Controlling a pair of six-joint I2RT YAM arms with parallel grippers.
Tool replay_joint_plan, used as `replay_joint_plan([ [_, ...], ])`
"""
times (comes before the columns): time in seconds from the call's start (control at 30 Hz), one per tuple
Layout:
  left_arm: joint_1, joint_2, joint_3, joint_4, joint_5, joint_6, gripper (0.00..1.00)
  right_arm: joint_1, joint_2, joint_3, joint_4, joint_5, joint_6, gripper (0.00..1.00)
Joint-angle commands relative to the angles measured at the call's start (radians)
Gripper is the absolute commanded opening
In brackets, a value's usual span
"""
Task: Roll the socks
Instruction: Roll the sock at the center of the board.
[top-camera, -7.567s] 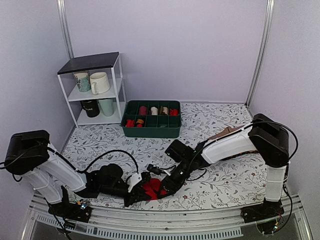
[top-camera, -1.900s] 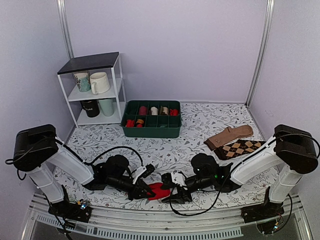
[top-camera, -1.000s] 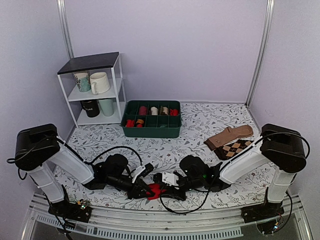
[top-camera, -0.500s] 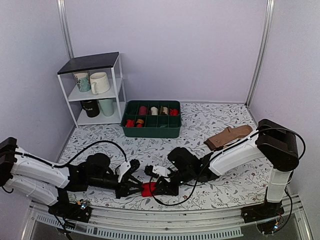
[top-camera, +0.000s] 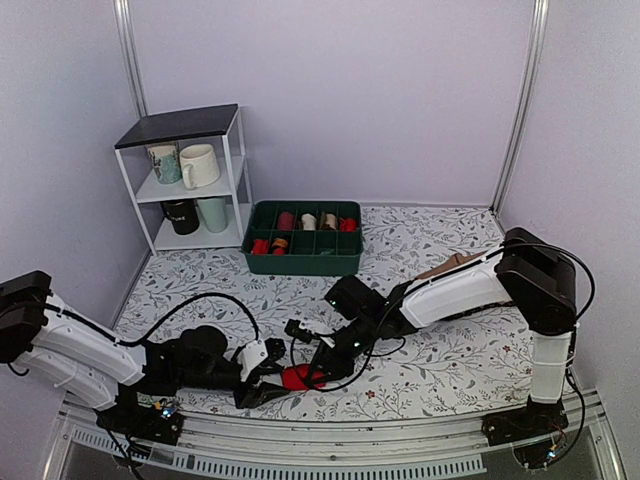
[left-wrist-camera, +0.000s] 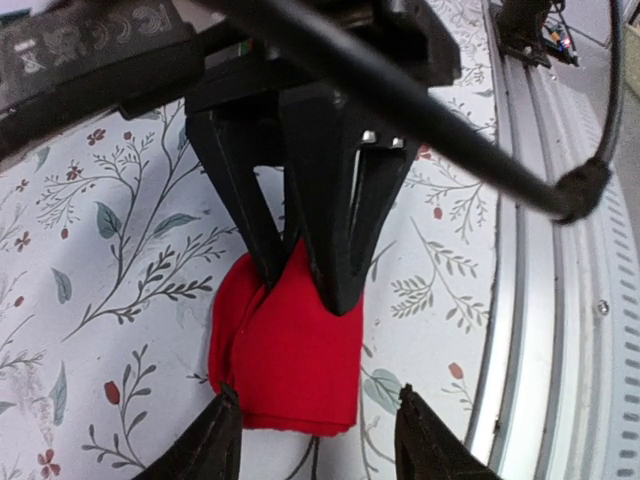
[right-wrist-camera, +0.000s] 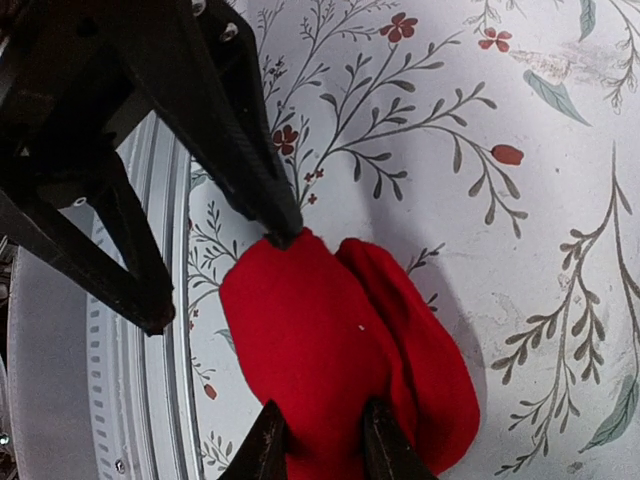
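**Top external view.** The socks (top-camera: 296, 377) form a small compact red roll on the floral table (top-camera: 450, 355), close to its near edge and between the two arms. The left gripper (top-camera: 268, 386) reaches the roll from the left. The right gripper (top-camera: 314, 370) reaches it from the far right. Both meet at the roll. Jaw state cannot be read at this range.

**Left wrist view.** The left gripper (left-wrist-camera: 316, 395) has its jaws spread wide. The near end of the socks (left-wrist-camera: 290, 350) lies between the two fingertips, and neither fingertip presses into the cloth. The right gripper (left-wrist-camera: 305, 265) enters from the top, its jaws narrowed onto the far end of the roll. The metal rail (left-wrist-camera: 530, 300) runs just beside the roll.

**Right wrist view.** The right gripper (right-wrist-camera: 322, 410) is clamped on the socks (right-wrist-camera: 330, 330), with red cloth filling the gap between its fingers. The left gripper (right-wrist-camera: 220, 278) stands spread: one fingertip touches the roll's far edge and the other stands apart from it.
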Motion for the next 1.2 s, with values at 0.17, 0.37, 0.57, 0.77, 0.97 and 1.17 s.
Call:
replay_joint_plan([
  [0.17, -0.019, 0.075, 0.017, 0.1, -0.114, 0.09, 0.59, -0.012, 0.112, -0.044, -0.32, 0.081, 0.026, 0.21],
  [0.37, -0.019, 0.127, 0.037, 0.12, -0.061, 0.089, 0.61, -0.016, 0.127, -0.026, -0.339, 0.08, 0.03, 0.21],
  [0.57, -0.022, 0.143, 0.031, 0.114, -0.023, 0.059, 0.58, -0.021, 0.136, -0.018, -0.349, 0.071, 0.038, 0.21],
  [0.77, -0.022, 0.191, 0.042, 0.123, -0.018, 0.056, 0.57, -0.023, 0.146, -0.011, -0.355, 0.064, 0.044, 0.21],
  [0.97, -0.022, 0.252, 0.073, 0.123, 0.003, 0.053, 0.51, -0.022, 0.153, -0.004, -0.362, 0.06, 0.046, 0.21],
  [1.17, -0.022, 0.22, 0.061, 0.15, -0.008, 0.036, 0.49, -0.022, 0.161, -0.001, -0.367, 0.054, 0.046, 0.22],
])
